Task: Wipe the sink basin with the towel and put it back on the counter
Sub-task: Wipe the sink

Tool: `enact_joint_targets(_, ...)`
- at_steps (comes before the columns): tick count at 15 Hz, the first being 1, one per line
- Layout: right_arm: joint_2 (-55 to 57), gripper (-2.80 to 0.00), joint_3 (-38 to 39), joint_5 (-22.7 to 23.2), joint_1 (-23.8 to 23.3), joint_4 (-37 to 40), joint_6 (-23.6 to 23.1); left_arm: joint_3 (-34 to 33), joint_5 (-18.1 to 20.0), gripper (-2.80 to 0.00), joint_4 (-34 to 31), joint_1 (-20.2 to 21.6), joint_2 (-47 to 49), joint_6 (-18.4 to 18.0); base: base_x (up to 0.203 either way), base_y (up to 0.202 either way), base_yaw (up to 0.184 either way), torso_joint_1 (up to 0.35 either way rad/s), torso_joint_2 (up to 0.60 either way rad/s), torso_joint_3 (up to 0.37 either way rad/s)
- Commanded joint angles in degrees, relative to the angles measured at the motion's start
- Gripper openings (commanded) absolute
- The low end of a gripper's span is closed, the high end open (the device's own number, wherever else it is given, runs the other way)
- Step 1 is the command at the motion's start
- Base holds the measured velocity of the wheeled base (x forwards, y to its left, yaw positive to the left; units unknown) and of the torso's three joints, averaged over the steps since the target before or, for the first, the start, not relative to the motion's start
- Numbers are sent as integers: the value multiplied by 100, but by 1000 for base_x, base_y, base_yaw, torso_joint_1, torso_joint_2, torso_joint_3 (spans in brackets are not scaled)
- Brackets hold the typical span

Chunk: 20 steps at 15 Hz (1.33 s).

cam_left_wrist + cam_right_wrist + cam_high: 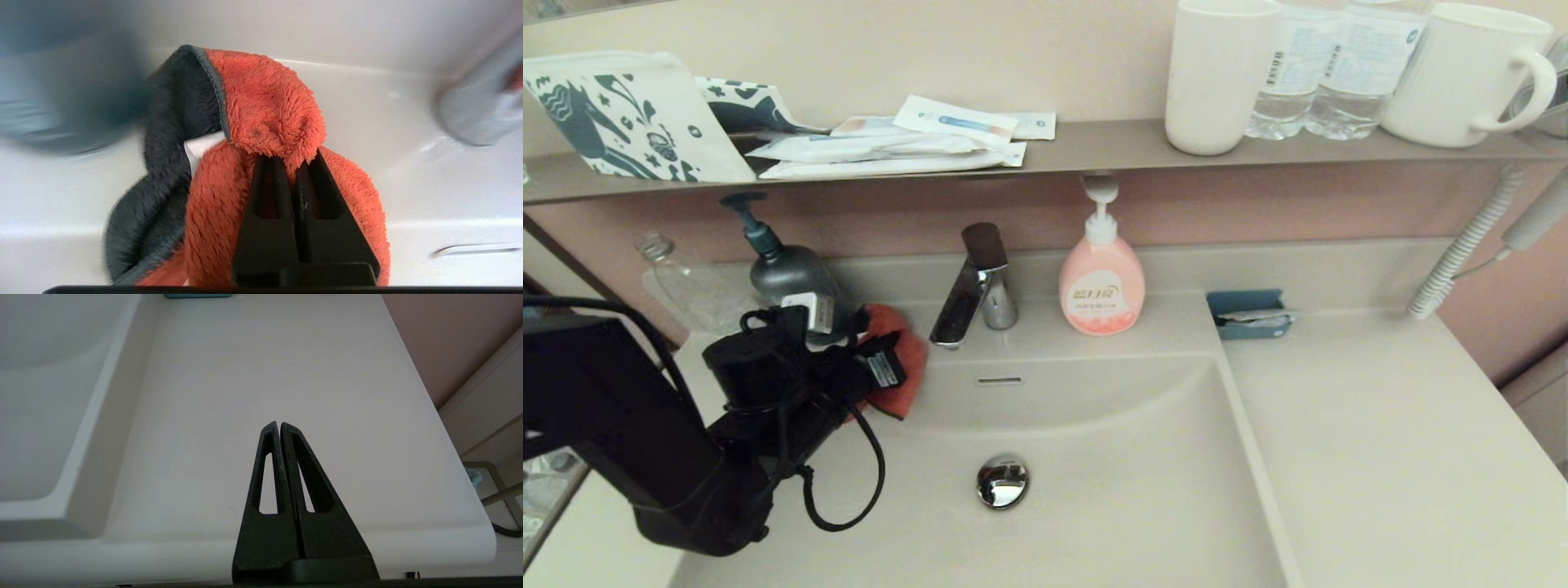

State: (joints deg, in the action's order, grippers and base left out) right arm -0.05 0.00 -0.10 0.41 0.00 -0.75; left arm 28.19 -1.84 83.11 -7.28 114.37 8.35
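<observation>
currently my left gripper [292, 161] is clenched on a fold of the towel [261, 122] near the basin's [1094, 457] far-left rim; soft, light, floppy, best pinched at a bunched fold. right gripper [279, 426] closed, empty, over the counter [286, 375].

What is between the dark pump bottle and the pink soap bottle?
In the head view, the chrome faucet stands between the dark pump bottle and the pink soap bottle.

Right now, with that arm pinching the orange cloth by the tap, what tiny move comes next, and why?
Probably carry it down into the sink basin: the left gripper is shut on the towel, which sits bunched at the basin's back-left corner.
</observation>
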Motion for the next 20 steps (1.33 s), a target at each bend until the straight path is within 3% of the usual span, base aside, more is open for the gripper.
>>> enact_joint_targets(1,5,-280,0,1,2,0,-4,-240,33,-280,234,137,-108,4,0,0,0,0,0,0)
enact_joint_targets(4,5,-280,0,1,2,0,-4,-683,182,-280,512,259,-341,-9,0,0,0,0,0,0)
enact_joint_targets(13,5,-280,0,-1,2,0,-4,-1750,184,-280,477,554,-1072,-139,0,0,0,0,0,0)
enact_joint_targets(16,5,-280,-4,1,2,0,-4,-2218,410,-280,536,1278,-1379,-139,0,0,0,0,0,0)
enact_joint_targets(20,5,-280,0,1,2,0,-4,-2154,1550,-280,116,2852,-1797,-541,0,0,0,0,0,0)
